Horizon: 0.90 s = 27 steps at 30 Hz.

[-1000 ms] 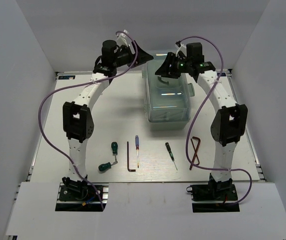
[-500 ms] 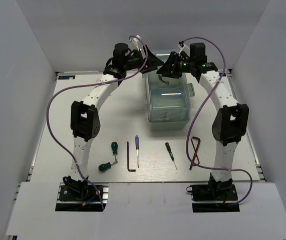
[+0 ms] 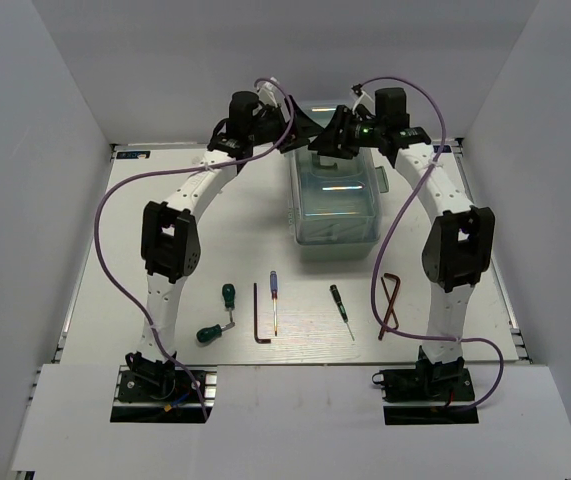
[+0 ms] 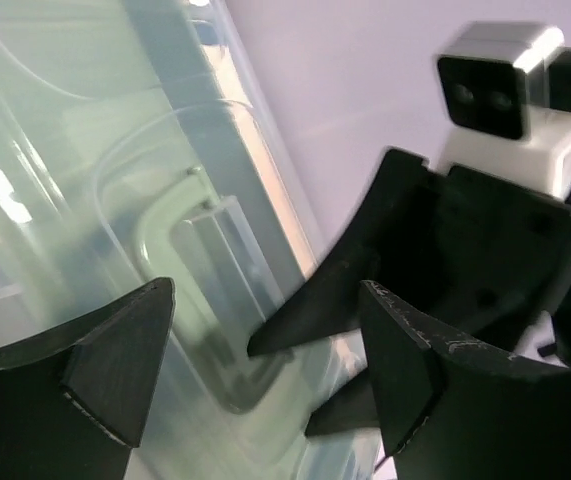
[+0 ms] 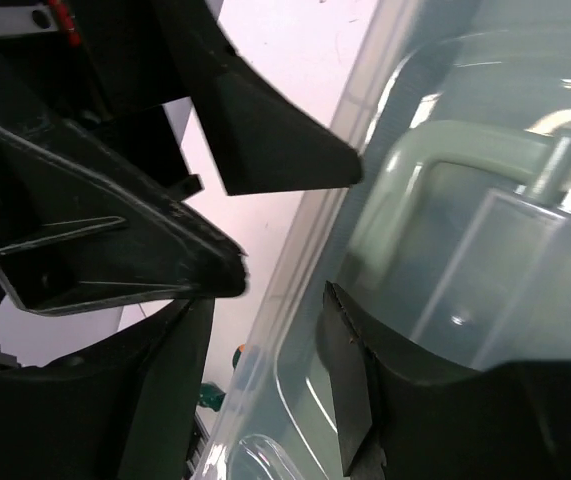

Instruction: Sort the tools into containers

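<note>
The pale mint-green toolbox (image 3: 333, 205) stands shut at the back middle, its handle visible in the left wrist view (image 4: 180, 260) and the right wrist view (image 5: 445, 150). My left gripper (image 3: 305, 122) is open and empty over the box's far left corner (image 4: 265, 365). My right gripper (image 3: 327, 140) is open and empty over the lid's far end (image 5: 265, 375), tips close to the left one. Near the front lie two green screwdrivers (image 3: 228, 294) (image 3: 207, 333), a dark hex key (image 3: 258, 316), a blue-handled screwdriver (image 3: 274, 300), a thin dark screwdriver (image 3: 341, 308) and a reddish-brown hex key (image 3: 390, 303).
White walls close in the table at the back and both sides. Purple cables (image 3: 100, 230) loop off each arm. The reddish-brown hex key lies just beside the right arm's lower link (image 3: 445, 310).
My left gripper has swung right to the toolbox's far left corner, close to the right gripper. The right gripper has hardly moved. The tools have not moved.
</note>
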Motion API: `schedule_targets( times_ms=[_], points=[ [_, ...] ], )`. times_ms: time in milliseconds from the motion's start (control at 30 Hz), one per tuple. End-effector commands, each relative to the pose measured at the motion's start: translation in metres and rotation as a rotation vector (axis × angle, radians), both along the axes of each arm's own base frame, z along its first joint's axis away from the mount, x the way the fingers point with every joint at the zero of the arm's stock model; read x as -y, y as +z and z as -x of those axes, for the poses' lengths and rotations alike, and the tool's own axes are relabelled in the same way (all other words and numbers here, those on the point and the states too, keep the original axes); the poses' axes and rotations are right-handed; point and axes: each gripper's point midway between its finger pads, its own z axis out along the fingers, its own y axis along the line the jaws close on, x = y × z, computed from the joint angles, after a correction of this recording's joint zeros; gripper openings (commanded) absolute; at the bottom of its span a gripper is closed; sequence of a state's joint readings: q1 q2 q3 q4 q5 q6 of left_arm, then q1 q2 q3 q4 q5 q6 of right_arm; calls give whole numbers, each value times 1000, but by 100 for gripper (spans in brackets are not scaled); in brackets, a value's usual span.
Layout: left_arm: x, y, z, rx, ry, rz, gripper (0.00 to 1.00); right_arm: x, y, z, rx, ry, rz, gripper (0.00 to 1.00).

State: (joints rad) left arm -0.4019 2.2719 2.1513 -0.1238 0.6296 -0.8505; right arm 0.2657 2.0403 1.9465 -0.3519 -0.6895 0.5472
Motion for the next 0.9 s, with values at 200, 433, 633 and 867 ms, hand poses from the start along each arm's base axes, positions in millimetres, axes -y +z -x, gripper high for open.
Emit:
schedule_targets(
  times_ms=[200,433,633,867],
  points=[
    [-48,45,0,139,225,-121,86,-5,12,1,88,4,56,61],
    [-83,77,10,232,340,-210,86,6,12,-7,165,-59,163,63],
    [-91,78,20,250,360,-214,87,16,-5,-11,156,-109,278,63],
    [-93,83,26,259,338,-201,89,0,-30,-1,80,-66,282,63]
  ],
)
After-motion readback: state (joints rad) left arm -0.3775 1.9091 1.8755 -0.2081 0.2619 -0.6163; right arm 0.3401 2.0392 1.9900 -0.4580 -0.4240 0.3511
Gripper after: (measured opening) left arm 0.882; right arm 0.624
